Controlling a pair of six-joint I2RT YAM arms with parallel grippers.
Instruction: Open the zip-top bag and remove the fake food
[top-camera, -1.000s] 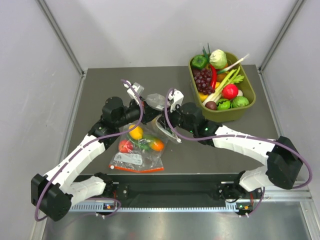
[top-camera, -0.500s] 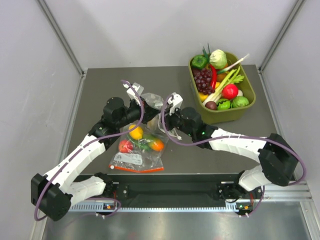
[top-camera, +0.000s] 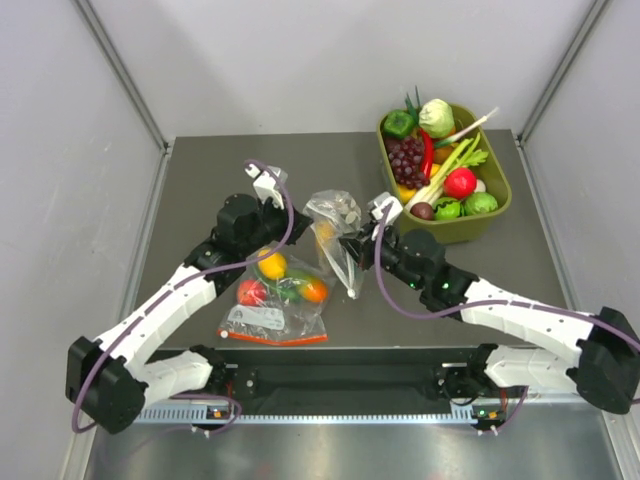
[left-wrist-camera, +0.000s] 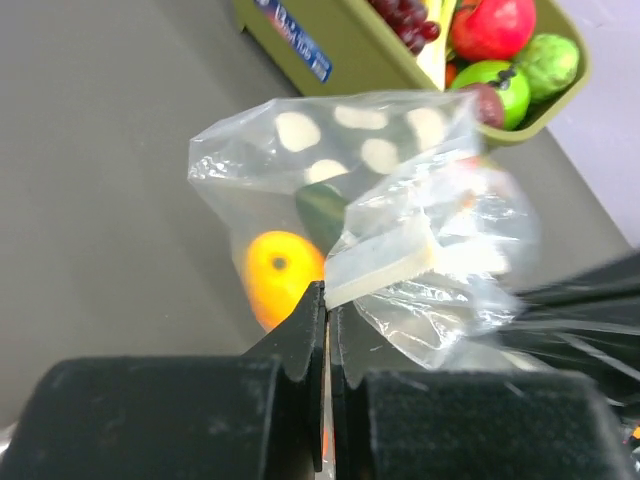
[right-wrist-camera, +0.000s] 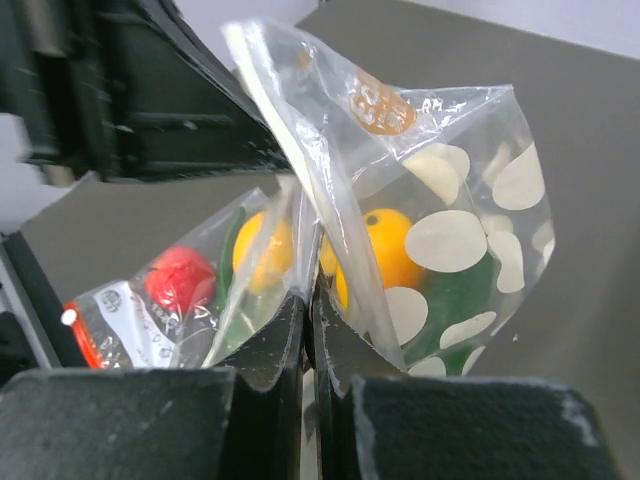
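The zip-top bag (top-camera: 336, 228), clear with white polka dots, hangs above the table between both arms. My left gripper (left-wrist-camera: 327, 297) is shut on the bag's zip edge (left-wrist-camera: 385, 262), and in the top view this gripper (top-camera: 303, 214) is at the bag's left side. My right gripper (right-wrist-camera: 310, 302) is shut on the opposite film of the bag (right-wrist-camera: 455, 225), at its right side (top-camera: 357, 240). The fake food shows through the plastic: a yellow fruit (right-wrist-camera: 388, 246) (left-wrist-camera: 279, 274) and a dark green piece (right-wrist-camera: 452, 297) (left-wrist-camera: 322, 210).
A plain clear bag (top-camera: 275, 295) with a red-orange zip strip and small round fruits lies on the table under the left arm. An olive bin (top-camera: 490, 215) full of toy produce stands at the back right.
The right gripper has shut on the polka-dot bag, and its arm has swung right and straightened. The bag now hangs pulled up between both grippers. The left arm shifted slightly.
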